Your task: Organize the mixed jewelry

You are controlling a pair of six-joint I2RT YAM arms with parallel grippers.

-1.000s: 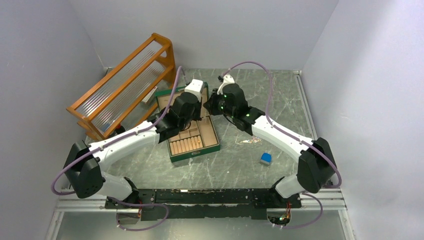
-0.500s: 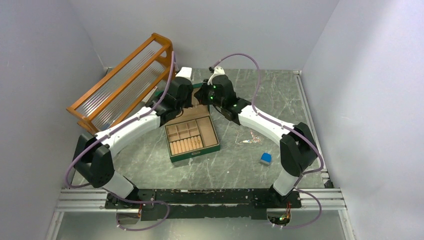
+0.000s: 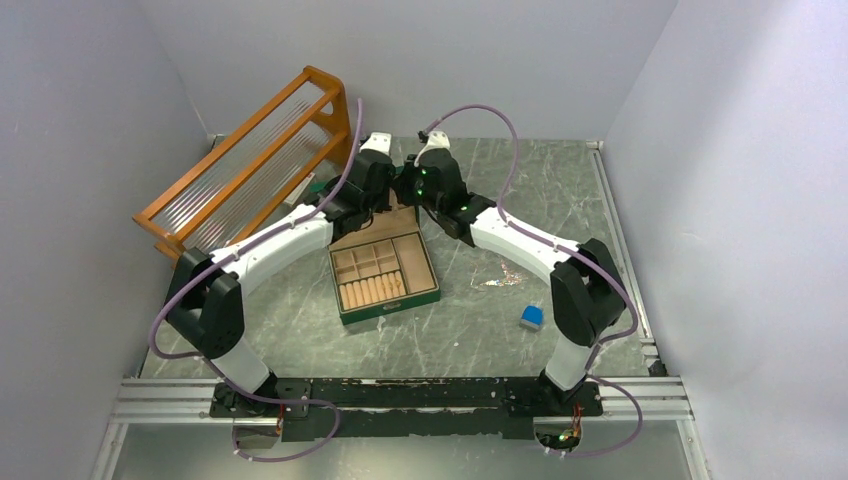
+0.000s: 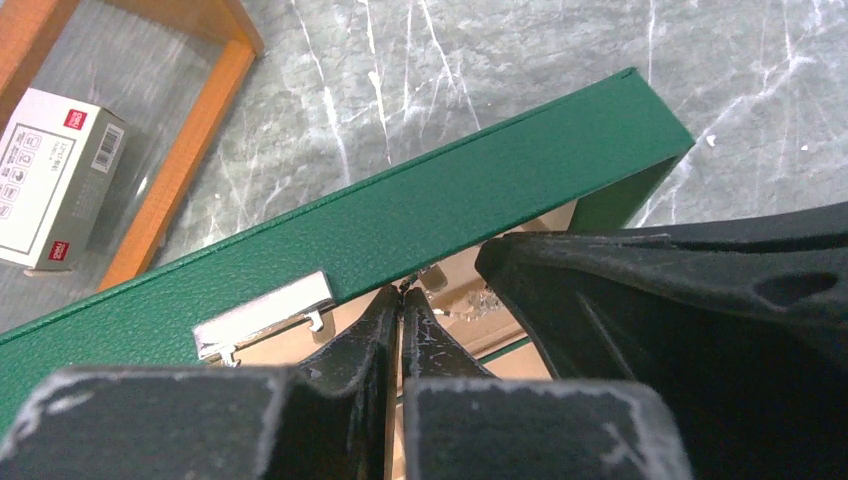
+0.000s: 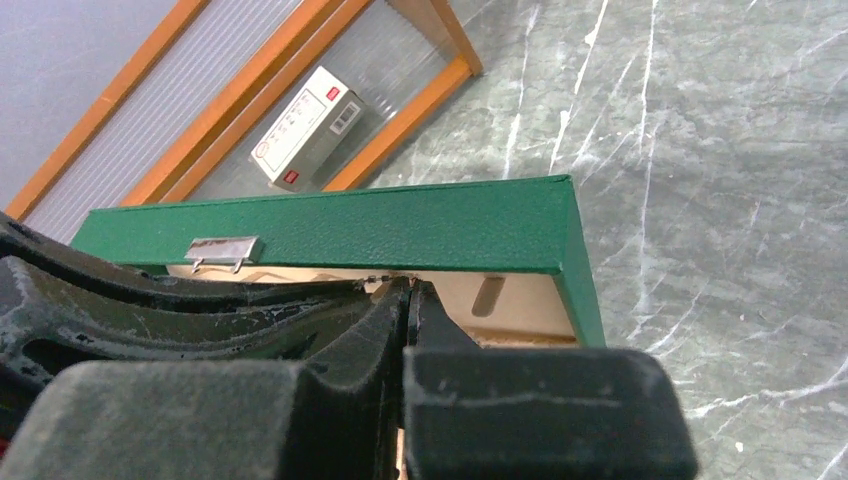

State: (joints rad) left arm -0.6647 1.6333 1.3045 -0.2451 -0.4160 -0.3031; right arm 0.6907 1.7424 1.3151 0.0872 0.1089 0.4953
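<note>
Top external view shows the mixed jewelry (image 3: pixel 500 281), a scatter of tiny gold-coloured chains and bits, lying loose on the grey marbled worktop (image 3: pixel 470 340). It sits to the right of the green leatherette jewellery box (image 3: pixel 390 305) and short of the small blue rectangular block (image 3: pixel 531 317). As far as this view tells, none of it is in the box's tan compartments. Both arms reach to the far side of the box, where its green hinged lid (image 4: pixel 420 210) stands raised.

I judge the step in hand to be putting a thin piece of jewelry in the open lid, with sorting under way. Next, one arm would need to leave the lid, cross to the scatter, spread its fingers and come down on a single piece. Thin chains lying flat on stone will likely be awkward to pinch.

From the left wrist, the left tool (image 4: pixel 400 298) has its fingers pressed together, tips at the lid's lower edge just beside the silver metal clasp (image 4: pixel 262 318). From the right wrist, the right tool (image 5: pixel 408 287) is likewise closed, tips against the same edge. Both appear clamped on a thin silver chain, seen as a small glint near the left tips.
</note>
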